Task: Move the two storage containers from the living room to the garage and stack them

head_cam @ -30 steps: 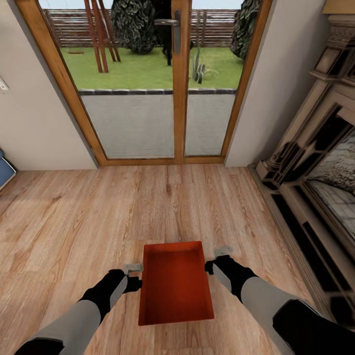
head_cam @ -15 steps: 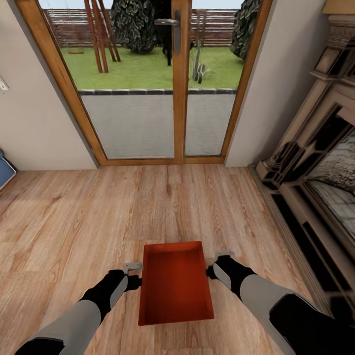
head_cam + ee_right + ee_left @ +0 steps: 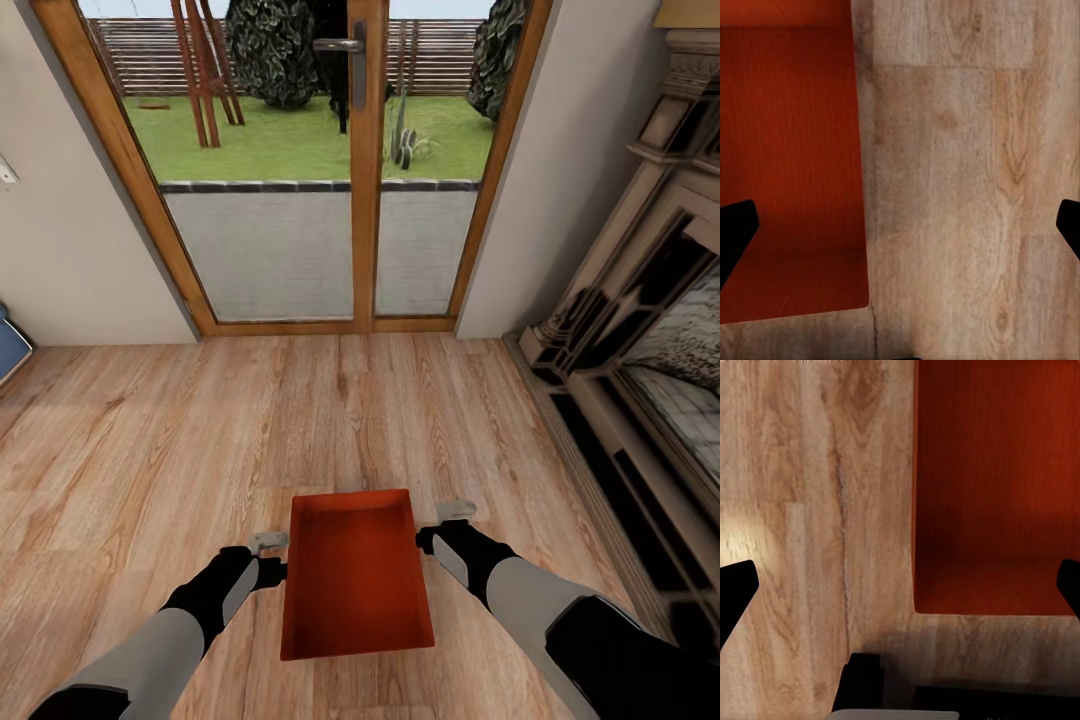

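One red-orange storage container [image 3: 355, 575] sits low in the head view, between my two arms, over the light wood plank floor [image 3: 200, 430] of the living room. My left gripper [image 3: 268, 545] is at its left long wall and my right gripper [image 3: 452, 512] at its right long wall. In the left wrist view the container [image 3: 997, 472] has its wall between the wide-apart fingers of the open left gripper [image 3: 900, 589]. The right wrist view shows the same: the open right gripper [image 3: 900, 229] straddles the wall of the container [image 3: 787, 150]. I cannot tell whether the container rests on the planks.
A wood-framed glass double door [image 3: 365, 200] stands straight ahead, with a garden behind it. A dark ornate fireplace surround [image 3: 640, 350] lines the right side. A blue object [image 3: 10, 345] shows at the left edge. Pale walls flank the door.
Almost nothing: my right gripper dipped slightly and came back. The container and left arm have stayed put.
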Controlling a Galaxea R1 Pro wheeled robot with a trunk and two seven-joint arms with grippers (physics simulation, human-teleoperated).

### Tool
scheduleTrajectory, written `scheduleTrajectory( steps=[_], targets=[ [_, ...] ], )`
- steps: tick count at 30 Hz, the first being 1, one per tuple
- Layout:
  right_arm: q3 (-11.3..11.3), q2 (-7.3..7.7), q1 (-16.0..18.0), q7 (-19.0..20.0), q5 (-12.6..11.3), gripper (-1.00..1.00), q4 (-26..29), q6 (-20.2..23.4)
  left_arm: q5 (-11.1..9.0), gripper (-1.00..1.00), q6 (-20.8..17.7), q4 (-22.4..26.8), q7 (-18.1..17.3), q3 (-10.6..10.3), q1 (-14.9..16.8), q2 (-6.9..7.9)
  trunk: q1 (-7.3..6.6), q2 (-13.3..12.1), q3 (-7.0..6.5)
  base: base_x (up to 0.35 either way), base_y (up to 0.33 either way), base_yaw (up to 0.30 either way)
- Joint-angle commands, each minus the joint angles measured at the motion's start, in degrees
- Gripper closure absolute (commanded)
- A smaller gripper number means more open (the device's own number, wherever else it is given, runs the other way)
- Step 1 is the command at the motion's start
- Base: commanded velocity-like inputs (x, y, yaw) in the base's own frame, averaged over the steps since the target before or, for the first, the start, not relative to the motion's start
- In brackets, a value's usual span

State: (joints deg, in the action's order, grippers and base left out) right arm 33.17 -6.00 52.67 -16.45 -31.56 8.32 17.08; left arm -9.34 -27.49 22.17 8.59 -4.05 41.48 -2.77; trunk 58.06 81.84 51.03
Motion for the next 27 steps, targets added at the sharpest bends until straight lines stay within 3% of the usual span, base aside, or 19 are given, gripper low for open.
scheduleTrajectory(
  steps=[1,6,14,27],
  targets=[
    [0.49,-0.01,0.04,-0.34,-0.44,-1.0,0.11,0.36,-0.6,-1.0,-0.21,0.22,0.42,-0.4,0.01,0.04,0.0,0.02,0.04,0.0,0.0,0.0],
    [0.49,-0.79,0.04,0.01,-0.44,-1.0,0.11,0.34,-0.6,-1.0,-0.12,0.6,0.38,-0.35,0.01,0.1,0.0,0.02,0.04,0.0,0.0,0.0],
    [0.37,-3.41,-0.02,0.37,-0.44,-1.0,-3.36,-1.34,-0.6,-1.0,-0.04,0.6,0.06,-0.18,0.01,0.3,0.0,0.02,0.04,0.0,0.0,0.0],
    [0.54,-3.51,-0.02,0.41,-0.44,-1.0,-3.49,-2.3,-0.51,-1.0,0.14,0.7,0.1,-0.22,0.01,0.28,0.0,0.02,0.04,0.0,0.0,0.0]
  ],
)
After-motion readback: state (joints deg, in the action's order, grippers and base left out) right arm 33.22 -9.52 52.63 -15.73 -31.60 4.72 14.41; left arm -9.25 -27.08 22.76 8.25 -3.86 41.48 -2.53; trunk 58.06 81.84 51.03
